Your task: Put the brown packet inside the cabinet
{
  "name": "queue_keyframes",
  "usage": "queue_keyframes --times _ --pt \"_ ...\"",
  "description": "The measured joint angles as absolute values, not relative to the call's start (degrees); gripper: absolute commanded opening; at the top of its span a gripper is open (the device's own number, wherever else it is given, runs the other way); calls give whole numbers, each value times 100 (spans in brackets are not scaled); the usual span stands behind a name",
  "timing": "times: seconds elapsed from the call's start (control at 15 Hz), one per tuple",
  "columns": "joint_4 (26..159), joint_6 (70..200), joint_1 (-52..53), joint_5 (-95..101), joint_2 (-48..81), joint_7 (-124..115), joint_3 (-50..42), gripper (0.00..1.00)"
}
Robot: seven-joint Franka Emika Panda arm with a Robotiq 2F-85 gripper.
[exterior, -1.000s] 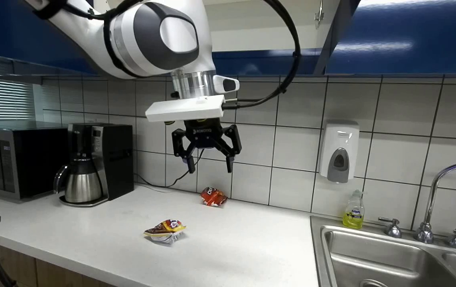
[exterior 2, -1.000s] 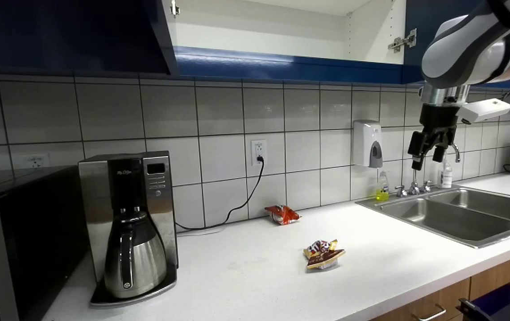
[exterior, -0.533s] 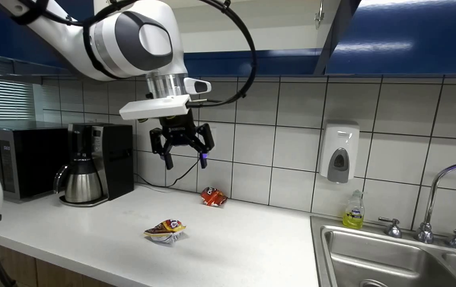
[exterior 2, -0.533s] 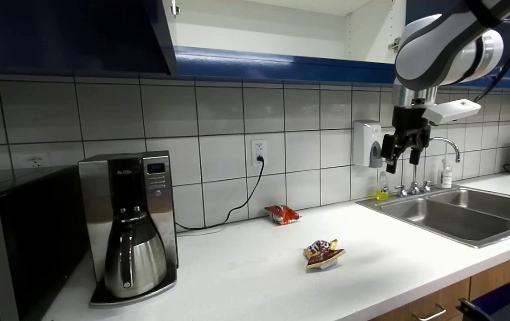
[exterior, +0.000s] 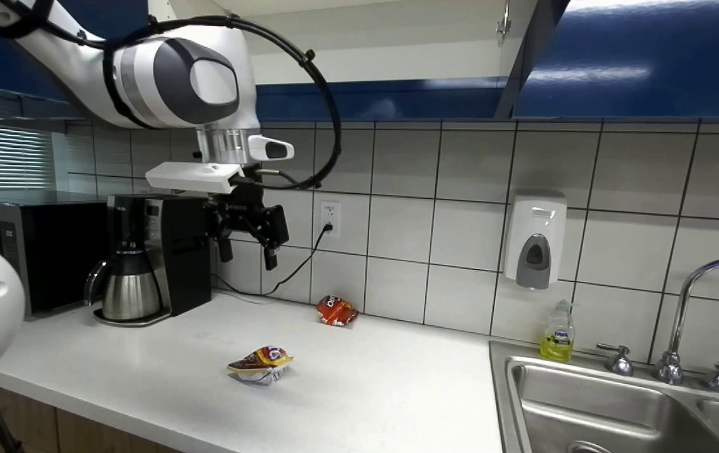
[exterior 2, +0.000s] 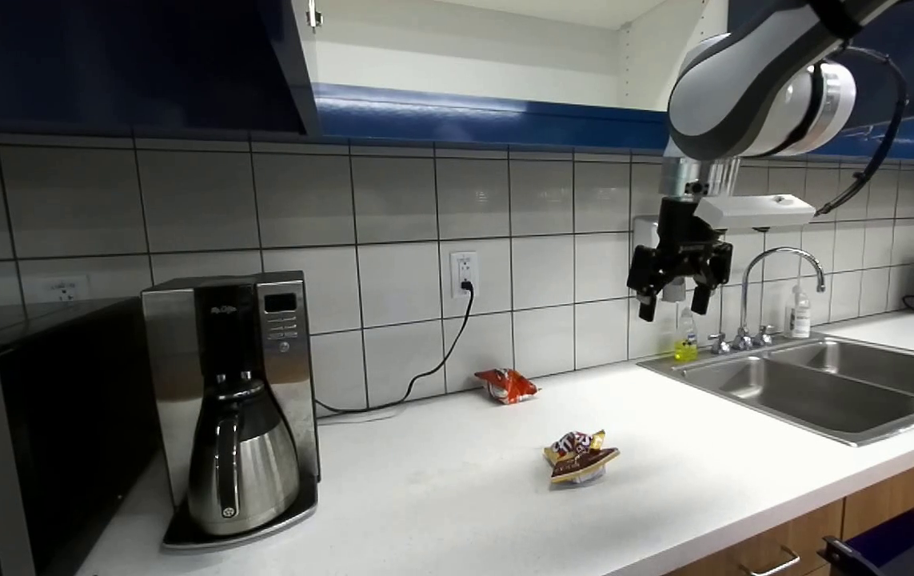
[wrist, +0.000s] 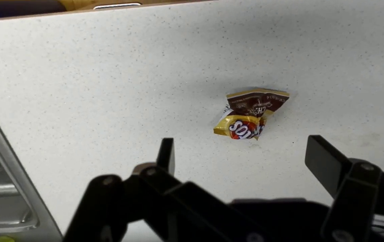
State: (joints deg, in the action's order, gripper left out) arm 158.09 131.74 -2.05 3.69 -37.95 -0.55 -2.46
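Note:
The brown packet lies on the white counter in both exterior views (exterior: 261,363) (exterior 2: 581,458). It is crinkled, brown and yellow with red marks. In the wrist view the brown packet (wrist: 252,112) lies beyond the fingertips, between their lines. My gripper (exterior: 248,255) is open and empty, well above the counter, pointing down. It also shows in an exterior view (exterior 2: 674,306) and in the wrist view (wrist: 240,146), jaws wide apart. The overhead cabinet stands open with a pale interior and blue lower edge in both exterior views (exterior: 384,100) (exterior 2: 496,116). The arm hides part of it.
A red-orange packet (exterior: 336,311) lies near the tiled wall. A coffee maker (exterior 2: 226,408) and black microwave (exterior: 60,251) stand at one end, with a power cord (exterior 2: 441,364). A sink (exterior 2: 816,392), faucet, soap bottle (exterior: 557,333) and wall dispenser (exterior: 535,239) are at the other end.
My gripper has moved left in both exterior views, and the wrist has turned somewhat. It has stayed open and high. The packets and cabinet have not moved.

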Motion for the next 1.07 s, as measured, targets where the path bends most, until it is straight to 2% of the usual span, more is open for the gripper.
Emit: queue_keyframes --times 1.07 --pt "15321 13492 -154 178 -2320 -1268 314 100"
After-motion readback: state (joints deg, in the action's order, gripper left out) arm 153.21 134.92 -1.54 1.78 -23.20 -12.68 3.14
